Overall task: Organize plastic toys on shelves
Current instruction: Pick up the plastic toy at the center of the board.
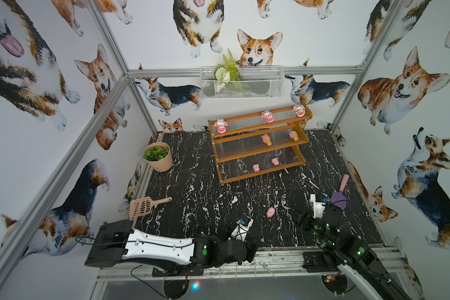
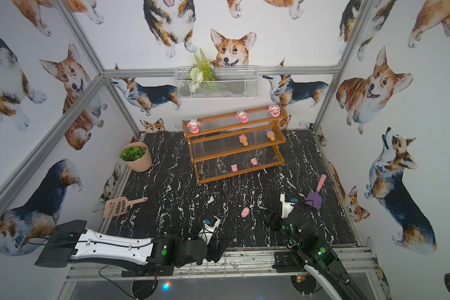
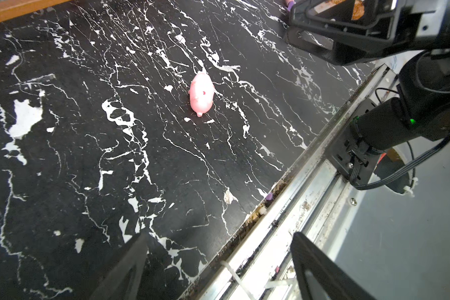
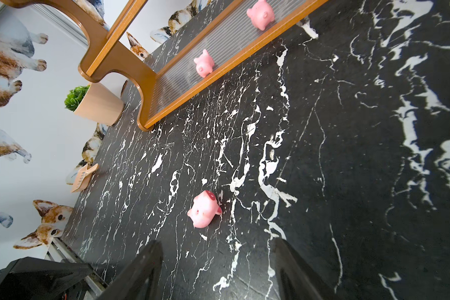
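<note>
Pink pig (image 1: 270,212) lies loose on black marble table (image 1: 192,181), near front edge, between two arms, well apart from shelves (image 1: 260,172). Top tier: three dolls (image 1: 267,116). Middle tier: two ice-cream cones (image 1: 266,139). Bottom tier: two more pigs (image 1: 256,167). Left gripper (image 3: 218,270) over table's front edge, jaws spread wide, nothing between. Right gripper (image 4: 218,272) low over table, jaws spread, empty, loose pig just ahead of fingertips.
</note>
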Robot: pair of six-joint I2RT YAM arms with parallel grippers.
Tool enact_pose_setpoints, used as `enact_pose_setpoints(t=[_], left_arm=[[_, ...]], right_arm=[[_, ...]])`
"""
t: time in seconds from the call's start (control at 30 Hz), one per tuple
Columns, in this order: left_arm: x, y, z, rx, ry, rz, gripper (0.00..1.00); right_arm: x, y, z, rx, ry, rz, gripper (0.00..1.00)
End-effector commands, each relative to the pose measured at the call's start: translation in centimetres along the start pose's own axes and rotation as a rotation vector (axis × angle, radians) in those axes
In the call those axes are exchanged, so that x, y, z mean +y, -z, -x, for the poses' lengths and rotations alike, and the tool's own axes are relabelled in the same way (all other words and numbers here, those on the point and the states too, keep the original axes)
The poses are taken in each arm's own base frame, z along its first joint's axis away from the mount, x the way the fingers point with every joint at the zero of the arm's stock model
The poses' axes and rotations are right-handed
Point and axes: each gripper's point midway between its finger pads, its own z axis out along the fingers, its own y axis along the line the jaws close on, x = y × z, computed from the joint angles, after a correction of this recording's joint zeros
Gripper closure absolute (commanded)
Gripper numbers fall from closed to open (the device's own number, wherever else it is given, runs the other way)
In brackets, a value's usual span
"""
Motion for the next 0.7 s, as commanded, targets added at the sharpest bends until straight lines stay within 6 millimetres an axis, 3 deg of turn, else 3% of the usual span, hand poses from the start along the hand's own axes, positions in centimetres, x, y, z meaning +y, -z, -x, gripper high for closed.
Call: enact_pose_setpoints(t=[0.0,0.23,0.47,0.67], left_arm=[[-0.8,-0.2,1.0,-0.025,0.002,-0.006,0.09],[-1.6,-1.6,0.9,0.036,0.019,0.003,0.09],[-0.5,-5.5,1.1,0.166,0.023,0.090,0.09],[1.0,-9.0,2.4,0.234,0.026,0.114,0.17]], right_arm=[[-0.7,0.1,0.3,-0.011,-0.017,-0.048,0.28],[-0.8,-0.7,0.7,0.022,-0.047,-0.066,0.30],[-0.3,-2.7,0.9,0.080,-0.097,-0.011,0.31],[-0.5,-2.6,1.1,0.064,-0.101,-0.013,0.31]])
